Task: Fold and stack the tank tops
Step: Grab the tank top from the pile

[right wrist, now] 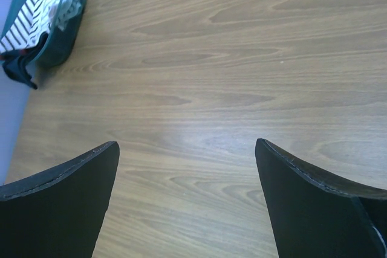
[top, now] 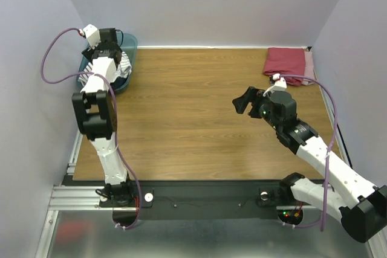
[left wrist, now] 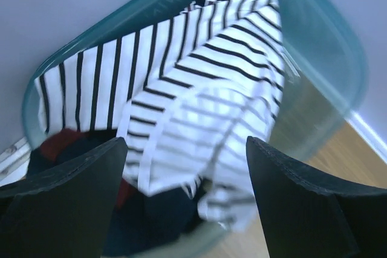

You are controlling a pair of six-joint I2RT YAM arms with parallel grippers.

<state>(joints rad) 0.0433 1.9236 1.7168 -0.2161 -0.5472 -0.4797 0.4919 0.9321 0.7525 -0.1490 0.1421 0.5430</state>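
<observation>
The white striped tank top lies crumpled in the teal bin, over a navy and red top of which only part shows. My left gripper is open and empty just above the bin's cloth. In the top view the left gripper hovers over the bin, and the striped top shows beside it. My right gripper is open and empty above the wooden table's middle right. The right wrist view shows the bin with the striped top far off.
A folded red cloth on a pink one lies at the table's back right corner. Purple walls close in on left, back and right. The wooden table lies between the arms.
</observation>
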